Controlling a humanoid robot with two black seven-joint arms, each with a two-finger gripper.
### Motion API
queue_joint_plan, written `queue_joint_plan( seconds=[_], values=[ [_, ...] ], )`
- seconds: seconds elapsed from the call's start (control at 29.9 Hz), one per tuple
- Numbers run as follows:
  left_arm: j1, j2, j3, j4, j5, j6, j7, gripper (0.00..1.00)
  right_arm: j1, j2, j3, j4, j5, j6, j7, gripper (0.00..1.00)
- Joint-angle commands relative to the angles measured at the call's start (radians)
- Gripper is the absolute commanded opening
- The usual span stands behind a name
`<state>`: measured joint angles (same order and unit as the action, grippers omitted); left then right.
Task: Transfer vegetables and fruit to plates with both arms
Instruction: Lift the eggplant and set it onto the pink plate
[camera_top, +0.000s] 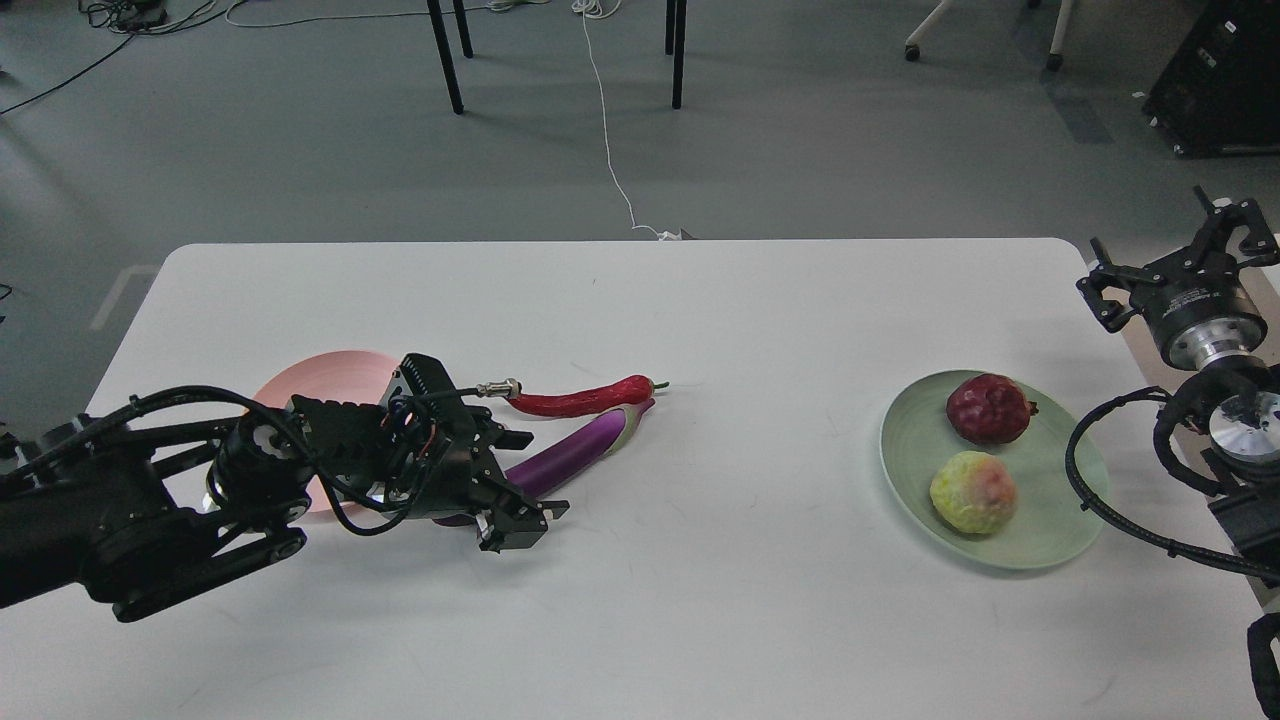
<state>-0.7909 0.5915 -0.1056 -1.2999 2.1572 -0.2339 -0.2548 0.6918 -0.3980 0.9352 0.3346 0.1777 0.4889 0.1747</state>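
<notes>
Long glossy purple eggplant lying on the white counter just off the left-front part, beside the pale pink ridged plate; long axis running from near-left to far-right, cap end away. Slim red chili pepper just behind it, roughly parallel, tips close together. Left gripper down over the eggplant's near end, fingers apparently apart around it (clamped or not: cannot tell). Dark red bumpy fruit and yellow-green blushed fruit already on the pale green plate by the right edge. Right gripper raised off the right edge, spread, holding nothing. Left arm clearly nearer both vegetables.
</notes>
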Motion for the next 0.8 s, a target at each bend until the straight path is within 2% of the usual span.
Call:
queue_joint_plan(
  seconds=[0.0,0.07,0.27,0.33,0.47,0.6,0.77],
  values=[
    [0.009,-0.004,0.001,0.028,0.024,-0.001,0.005,0.74,-0.002,-0.001,-0.001,0.001,-0.001,0.0,0.0,0.99],
    [0.009,-0.004,0.0,0.028,0.024,0.001,0.003,0.67,-0.002,0.001,-0.003,0.001,-0.001,0.0,0.0,0.99],
    [0.021,-0.001,-0.011,0.024,0.024,0.002,0.0,0.3,-0.012,0.007,-0.006,0.0,-0.001,0.0,0.006,0.99],
    [0.021,0.011,-0.017,0.011,0.024,0.014,-0.003,0.24,-0.012,0.008,-0.007,0.001,-0.001,0.0,0.005,0.99],
    [0.019,0.056,-0.061,-0.045,-0.057,0.07,-0.006,0.19,-0.011,0.004,-0.007,0.001,-0.001,0.0,0.005,0.99],
    [0.019,0.138,-0.135,-0.101,-0.169,0.074,-0.007,0.19,-0.008,0.001,-0.01,0.001,-0.003,0.0,0.005,0.99],
    [0.022,0.289,-0.157,-0.088,-0.267,0.076,-0.012,0.19,-0.011,0.001,-0.013,0.0,-0.003,0.0,0.005,0.99]
  ],
)
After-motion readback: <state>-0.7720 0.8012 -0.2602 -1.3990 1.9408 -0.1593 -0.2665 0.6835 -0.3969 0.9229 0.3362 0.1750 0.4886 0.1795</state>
